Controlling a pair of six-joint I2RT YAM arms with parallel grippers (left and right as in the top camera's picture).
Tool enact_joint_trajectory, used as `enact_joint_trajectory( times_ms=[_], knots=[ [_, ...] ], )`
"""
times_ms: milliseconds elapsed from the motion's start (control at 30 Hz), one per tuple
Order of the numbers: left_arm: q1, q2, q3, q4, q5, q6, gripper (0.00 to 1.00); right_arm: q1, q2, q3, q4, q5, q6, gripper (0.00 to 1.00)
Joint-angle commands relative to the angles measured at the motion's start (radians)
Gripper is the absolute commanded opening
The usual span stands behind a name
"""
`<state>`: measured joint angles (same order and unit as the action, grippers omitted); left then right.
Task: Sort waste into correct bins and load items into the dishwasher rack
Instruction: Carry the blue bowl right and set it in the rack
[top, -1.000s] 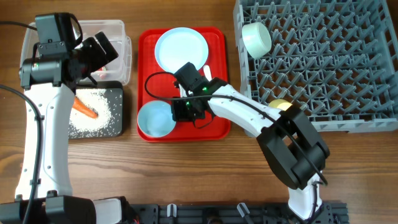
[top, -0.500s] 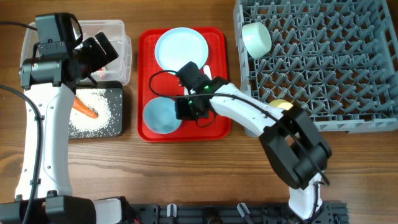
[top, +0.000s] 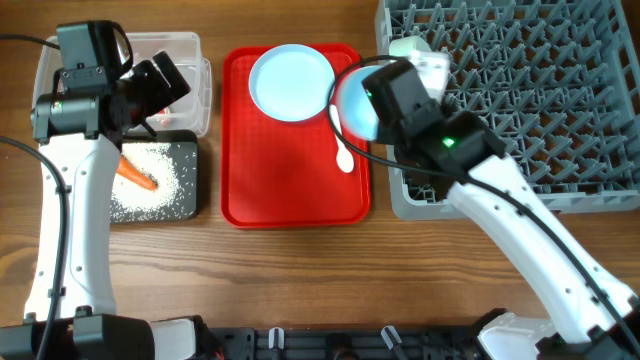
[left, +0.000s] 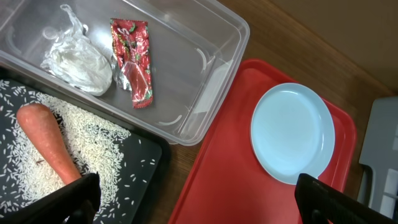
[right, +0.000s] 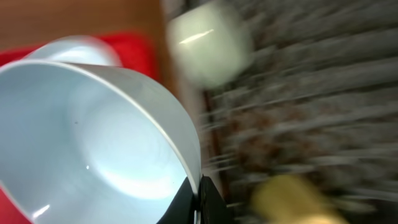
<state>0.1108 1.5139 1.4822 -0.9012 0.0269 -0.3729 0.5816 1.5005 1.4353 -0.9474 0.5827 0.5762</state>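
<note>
1. the right gripper (right: 200, 198) is clamped on the thin rim of the round pale blue bowl (right: 93, 137)
2. the bowl looks light, stiff and glossy-smooth, so probably slippery; held only by the rim it may swing, and a deeper bite on the wall seems safer
3. it hangs tilted at the left edge of the large grey plastic grid rack (top: 520, 100), near a mint bowl (right: 208, 40) among the upright pegs
4. the left gripper (left: 205, 202) hovers with fingers apart and empty near the clear plastic tub (left: 205, 56)
</note>
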Motion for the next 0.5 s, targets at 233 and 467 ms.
enact_joint_trajectory(
  times_ms=[233, 467],
  knots=[
    [0.005, 0.007, 0.005, -0.001, -0.01, -0.002, 1.0, 0.003, 0.097, -0.034, -0.101, 0.712, -0.085, 0.04],
    [0.005, 0.007, 0.005, -0.001, -0.01, -0.002, 1.0, -0.005, 0.238, -0.034, -0.047, 0.738, -0.266, 0.04]
  ],
)
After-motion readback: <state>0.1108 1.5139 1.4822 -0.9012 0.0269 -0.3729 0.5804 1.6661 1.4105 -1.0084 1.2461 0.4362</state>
